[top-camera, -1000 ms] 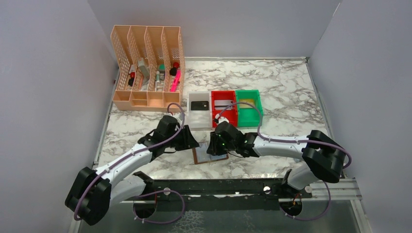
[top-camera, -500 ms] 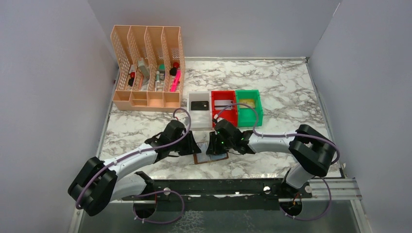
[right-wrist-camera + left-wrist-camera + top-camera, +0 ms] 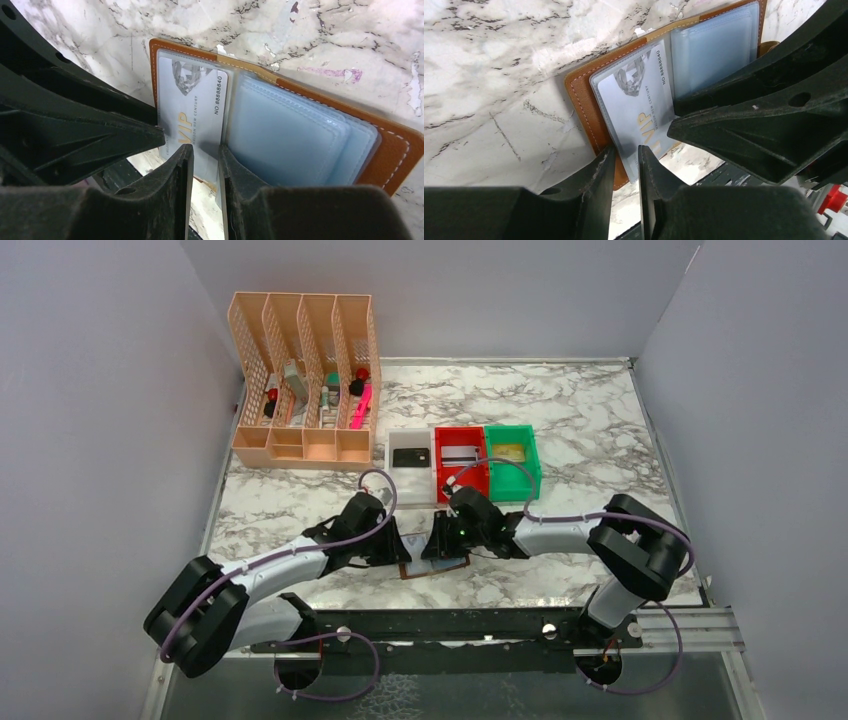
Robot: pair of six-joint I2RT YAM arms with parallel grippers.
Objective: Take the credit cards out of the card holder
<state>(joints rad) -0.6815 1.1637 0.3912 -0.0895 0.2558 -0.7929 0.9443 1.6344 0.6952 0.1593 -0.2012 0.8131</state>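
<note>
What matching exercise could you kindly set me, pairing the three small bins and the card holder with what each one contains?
Things:
1. white bin
2. red bin
3. green bin
4. card holder

Contents:
A. gold card, lying loose
B. silvery VIP card, in a clear pocket
C. black card, lying loose
D. whitish card, lying loose

Pairs: 1-C, 2-D, 3-A, 4-B.

The left arm point(image 3: 270, 570) reaches farther in, so the left gripper point(image 3: 624, 152) now meets the card holder point(image 3: 580, 102) with narrower jaws. The right arm point(image 3: 560, 533) draws its elbow inward.
</note>
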